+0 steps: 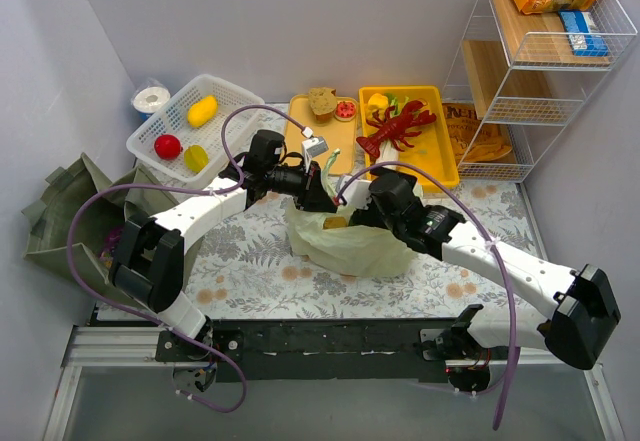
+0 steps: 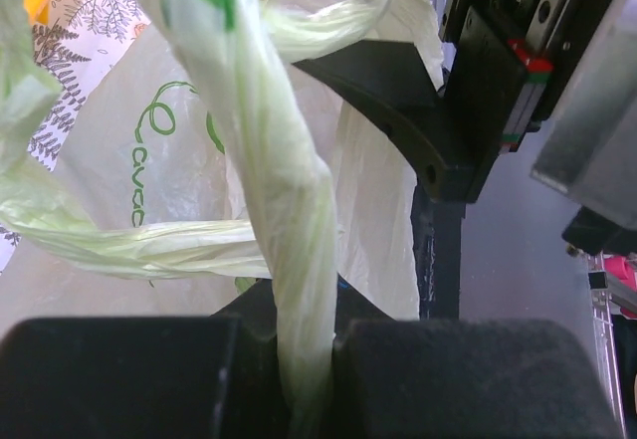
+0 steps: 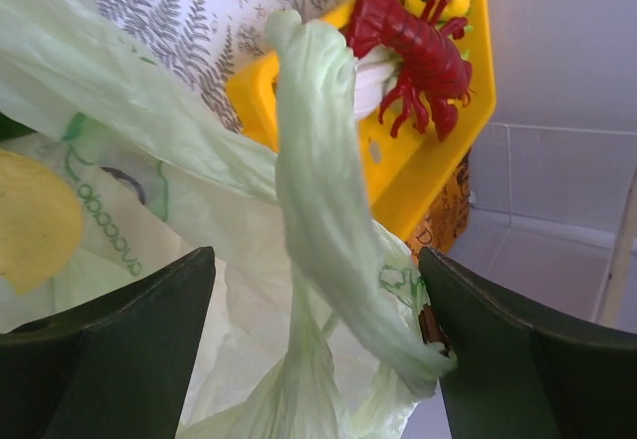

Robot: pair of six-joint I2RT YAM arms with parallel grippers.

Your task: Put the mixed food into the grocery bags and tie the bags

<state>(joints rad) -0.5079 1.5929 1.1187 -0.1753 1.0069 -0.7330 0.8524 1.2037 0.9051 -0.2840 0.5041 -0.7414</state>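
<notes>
Partway: left gripper (image 2: 304, 359) clamps a twisted handle (image 2: 289, 210) of the pale-green bag (image 1: 350, 246), right gripper (image 3: 318, 334) gapes around the other; tie apparently unfinished, red lobster (image 1: 400, 126) unbagged upper right.

Pretty small booth. Plain pale grey walls on three sides: back wall (image 1: 350, 21) at 12 o'clock, left wall (image 1: 40, 71) at 9, right wall (image 1: 600, 211) at 3, all matte. The table has a white cloth (image 1: 260, 271) with a grey fern and tan blossom print, running from 9 across to 3. Up around 1 o'clock a white wire shelf (image 1: 545, 59) sits tucked into the corner, with light wooden boards (image 1: 482, 79) laid on its tiers. Down at 6 there's an aluminium rail (image 1: 100, 346) and a smooth grey strip (image 1: 330, 416) below it. Table or floor, can't tell. Light is soft and even, and the shadows are faint.
</notes>
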